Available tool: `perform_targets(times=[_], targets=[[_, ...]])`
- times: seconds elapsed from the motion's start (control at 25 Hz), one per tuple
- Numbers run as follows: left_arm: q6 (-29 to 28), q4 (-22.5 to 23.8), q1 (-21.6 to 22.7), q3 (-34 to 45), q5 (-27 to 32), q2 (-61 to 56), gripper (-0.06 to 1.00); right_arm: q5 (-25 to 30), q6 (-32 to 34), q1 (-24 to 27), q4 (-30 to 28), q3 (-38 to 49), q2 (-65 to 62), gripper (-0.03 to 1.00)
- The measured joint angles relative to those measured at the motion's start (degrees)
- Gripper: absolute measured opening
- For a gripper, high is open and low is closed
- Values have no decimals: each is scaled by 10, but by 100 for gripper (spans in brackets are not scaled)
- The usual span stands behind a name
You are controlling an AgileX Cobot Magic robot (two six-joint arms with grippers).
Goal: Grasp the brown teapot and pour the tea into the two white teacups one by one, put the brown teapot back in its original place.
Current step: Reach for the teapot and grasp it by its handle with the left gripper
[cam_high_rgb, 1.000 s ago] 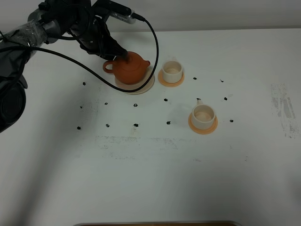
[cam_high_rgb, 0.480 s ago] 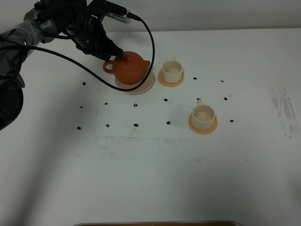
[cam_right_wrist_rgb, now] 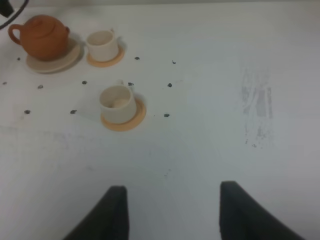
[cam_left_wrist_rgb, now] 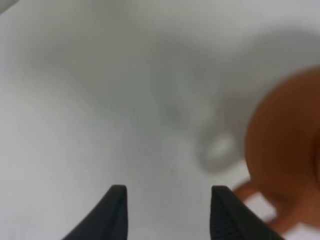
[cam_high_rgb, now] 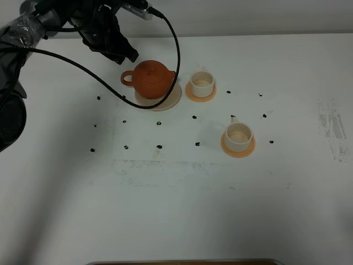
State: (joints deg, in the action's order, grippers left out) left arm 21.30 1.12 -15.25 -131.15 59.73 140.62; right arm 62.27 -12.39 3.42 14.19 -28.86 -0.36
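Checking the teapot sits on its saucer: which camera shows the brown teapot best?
The exterior high view: the brown teapot is sharp and whole, with handle, lid and spout, resting on its cream saucer. The right wrist view shows it whole but small and soft. The left wrist view catches only a blurred part.

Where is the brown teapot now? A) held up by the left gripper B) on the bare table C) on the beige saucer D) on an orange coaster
C: the brown teapot sits on the beige saucer, and the left gripper is open, apart from it.
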Motion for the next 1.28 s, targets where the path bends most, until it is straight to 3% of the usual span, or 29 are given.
perform_targets(times=[0.24,0.48,0.6,0.84,1.0,1.28], targets=[[143,-3,5,-23,84,-36,41,0,0,0,0,0,0,44],[337,-3,3,-27,84,-70,41,0,0,0,0,0,0,44],[400,-7,-8,-28,84,-67,41,0,0,0,0,0,0,44],[422,-7,-34,-22,84,-54,41,0,0,0,0,0,0,44],[424,37,-46,-15,84,-50,41,0,0,0,1,0,0,44],[424,71,-57,32,85,-50,41,0,0,0,1,0,0,44]])
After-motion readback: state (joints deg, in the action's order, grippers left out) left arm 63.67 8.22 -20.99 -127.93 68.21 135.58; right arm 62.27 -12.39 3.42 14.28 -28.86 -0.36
